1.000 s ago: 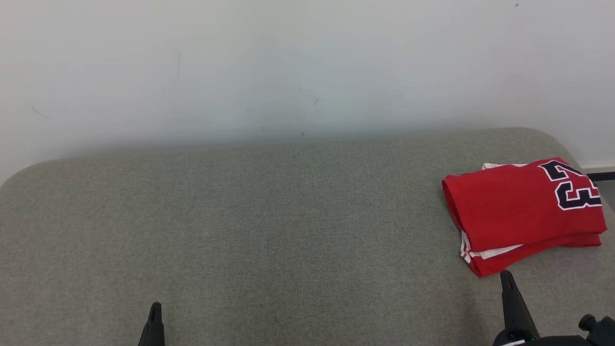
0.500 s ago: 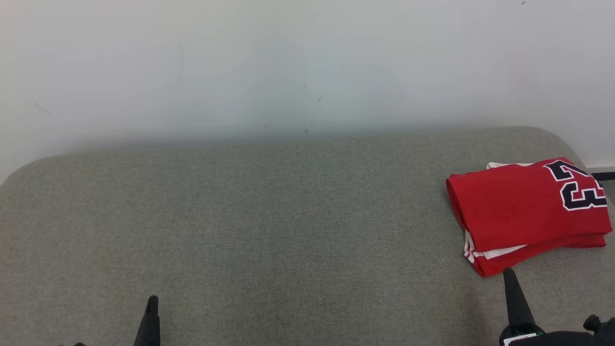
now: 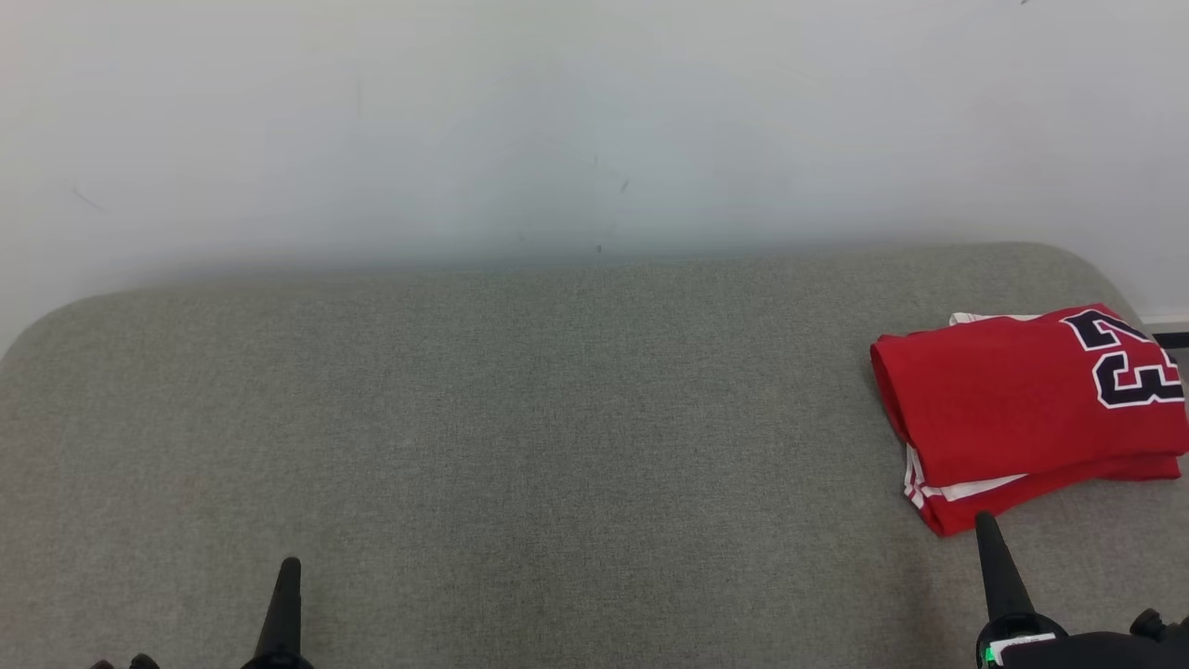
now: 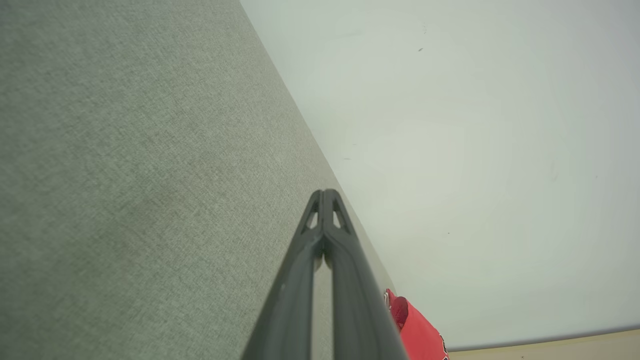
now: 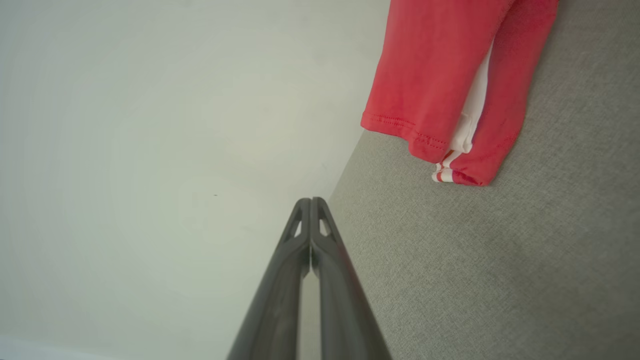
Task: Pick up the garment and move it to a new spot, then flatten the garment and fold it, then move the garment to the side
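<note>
Two-arm pose check. Found left gripper (image 3: 289,563) low at near left over grey-green cushion (image 3: 557,418), dark fingers pressed flat together, pointing toward far wall (image 3: 557,121), holding nothing. Found right gripper (image 3: 982,517) low at near right, likewise pressed tight and empty, pointing far. Located garment (image 3: 1003,400): red jersey, folded, white trim, dark numerals, lying flat at far right of cushion, just beyond right gripper's tip. Checked right wrist view: clear strip of cushion between tip and hem, no contact.

Compared with one second ago: saw whole head picture slid slightly, wall marks and garment together, so logged as camera motion, not cloth. Saw more of left finger's length above bottom edge. Noted no change in finger closure or in garment's fold.
</note>
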